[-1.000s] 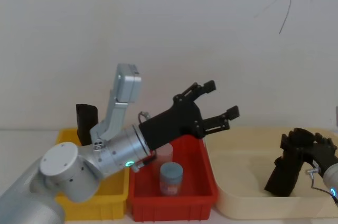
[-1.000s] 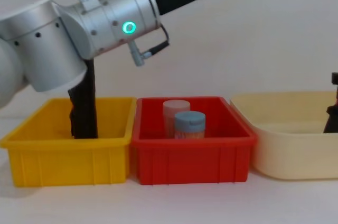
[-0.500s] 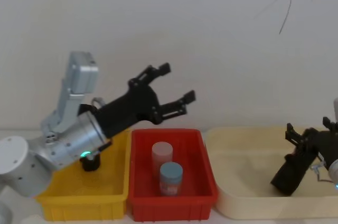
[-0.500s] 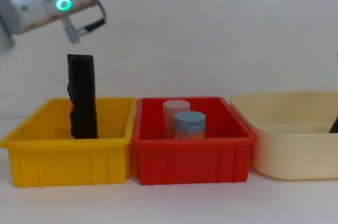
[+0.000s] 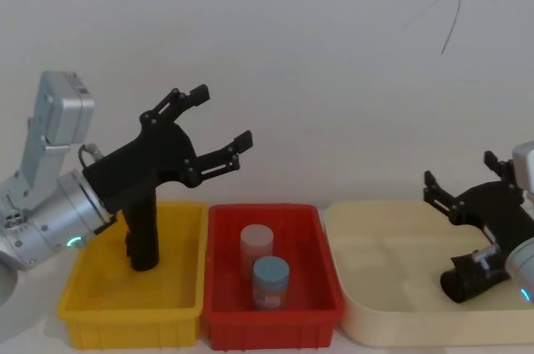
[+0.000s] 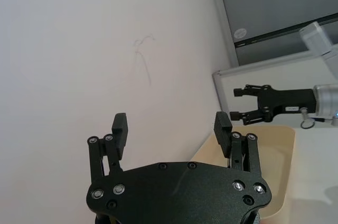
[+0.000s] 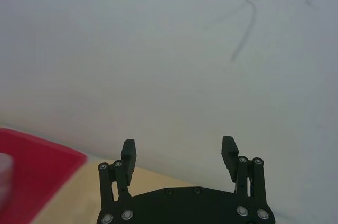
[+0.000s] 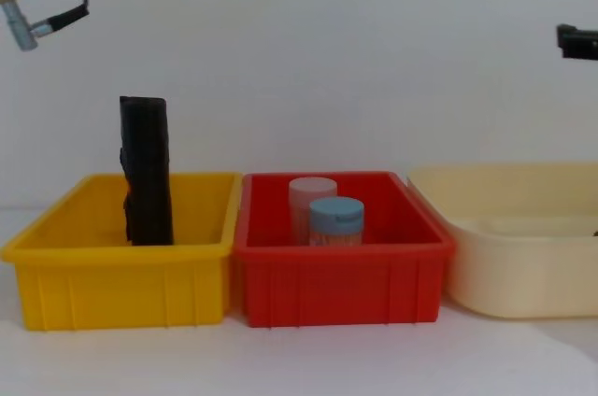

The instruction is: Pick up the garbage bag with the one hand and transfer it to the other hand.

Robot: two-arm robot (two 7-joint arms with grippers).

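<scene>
The tall, matte black cylindrical garbage bag [image 8: 146, 172] stands upright below the black two-finger left gripper [image 5: 222, 116], whose fingers are spread wide and empty. The black right gripper [image 5: 460, 170] likewise gapes empty.

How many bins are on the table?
3: a yellow bin on the left, a red bin in the middle, a cream tub on the right. None seems hidden.
</scene>
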